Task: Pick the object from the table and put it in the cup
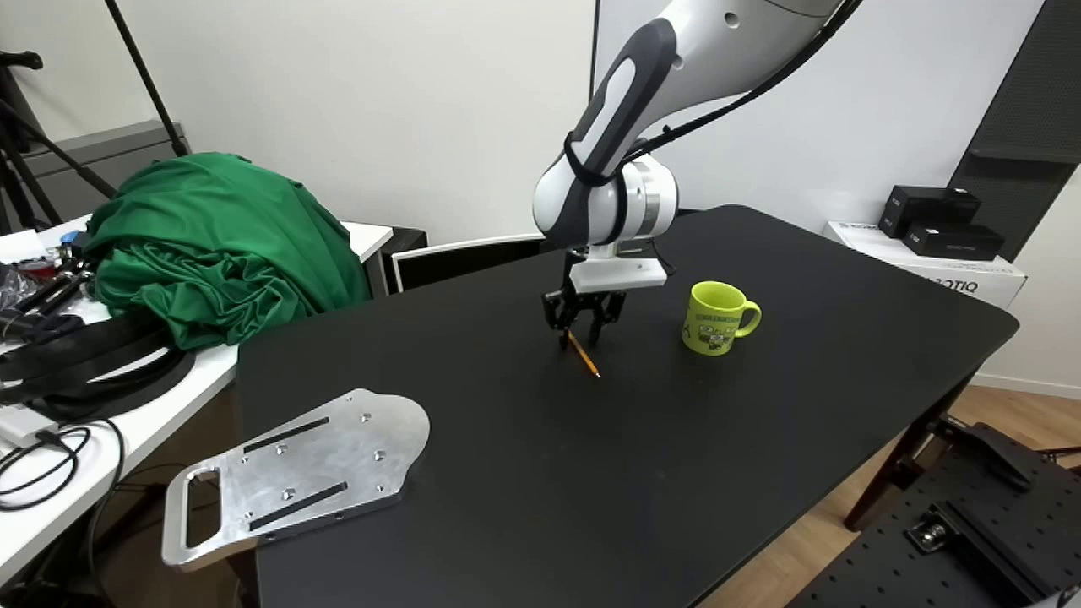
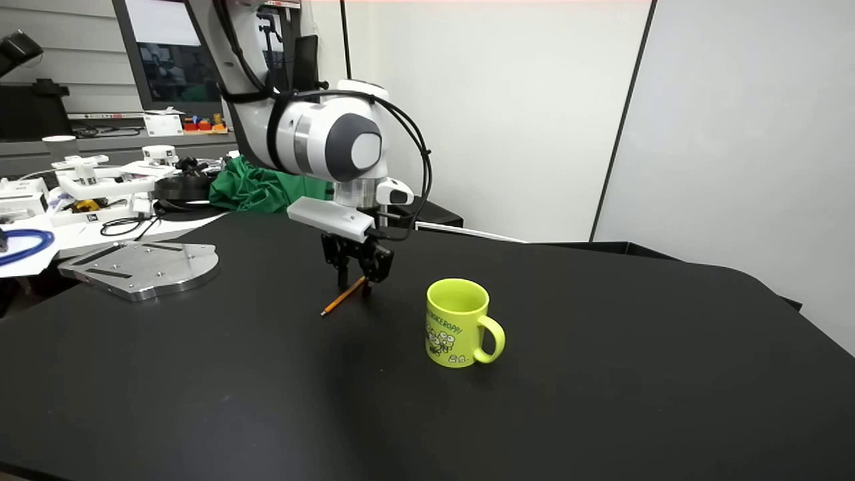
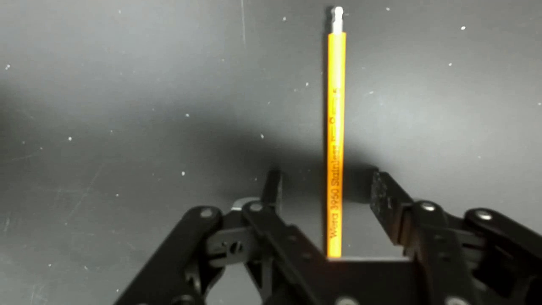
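Observation:
The object is a thin orange stick with a silver tip and printed lettering. It shows in both exterior views [image 1: 584,355] [image 2: 343,296] and in the wrist view [image 3: 336,127], lying on the black table. My gripper [image 1: 579,340] is open and low over the table, also in an exterior view [image 2: 355,287]. In the wrist view, its fingers [image 3: 325,178] stand on either side of the stick, with gaps on both sides. The stick's near end is hidden by the gripper. The cup, a lime-green mug with a side handle, stands upright in both exterior views [image 1: 709,328] [image 2: 453,337], a short way from the gripper.
A flat silver metal plate [image 1: 325,456] lies at a table edge, also in an exterior view [image 2: 143,264]. A side table with a green cloth [image 1: 220,245] and clutter adjoins it. Boxes [image 1: 937,253] stand beyond the table. A white wall [image 2: 501,120] stands behind.

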Controlling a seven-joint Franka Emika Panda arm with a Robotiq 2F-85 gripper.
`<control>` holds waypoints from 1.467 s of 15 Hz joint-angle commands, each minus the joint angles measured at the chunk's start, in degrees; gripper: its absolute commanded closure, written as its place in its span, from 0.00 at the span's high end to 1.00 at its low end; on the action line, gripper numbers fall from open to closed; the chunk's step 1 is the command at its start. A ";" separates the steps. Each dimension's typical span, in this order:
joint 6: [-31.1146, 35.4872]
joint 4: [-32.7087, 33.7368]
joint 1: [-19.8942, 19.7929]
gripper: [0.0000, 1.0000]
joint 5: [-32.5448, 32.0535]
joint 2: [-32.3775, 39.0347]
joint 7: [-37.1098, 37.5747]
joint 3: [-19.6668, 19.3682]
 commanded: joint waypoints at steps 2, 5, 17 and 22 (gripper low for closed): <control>-0.09 1.60 0.14 0.19 -0.62 0.41 1.99 -0.39; -0.33 1.66 -0.35 0.01 -0.26 -0.08 1.69 -0.20; -5.21 -1.40 -6.99 0.02 7.85 -9.02 0.14 3.01; -15.15 -2.00 -14.09 0.02 21.13 -16.24 -2.71 4.38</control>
